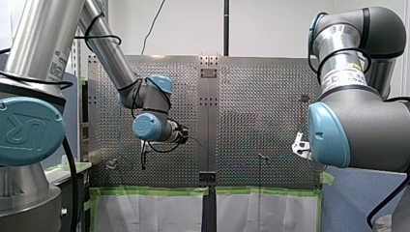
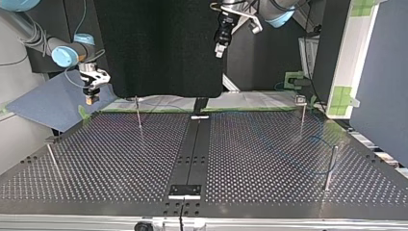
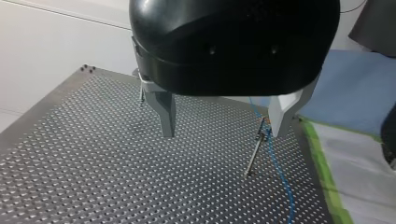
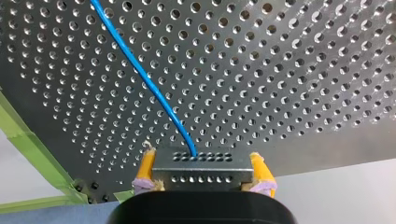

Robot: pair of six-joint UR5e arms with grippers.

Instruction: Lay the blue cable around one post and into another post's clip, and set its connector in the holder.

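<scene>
My right gripper [image 4: 203,164] clamps the connector [image 4: 200,171], its blue cable [image 4: 140,74] running straight ahead (my left gripper [image 3: 223,133] hangs open beside a post [image 3: 256,154]).

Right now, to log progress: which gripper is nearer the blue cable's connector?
Right. My right gripper holds the connector between its fingers; my left gripper hovers open above the table, well apart from it.

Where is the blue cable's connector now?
In the right wrist view, the connector is clamped between the yellow pads of my right end effector, near the perforated table's edge and the green tape.
</scene>
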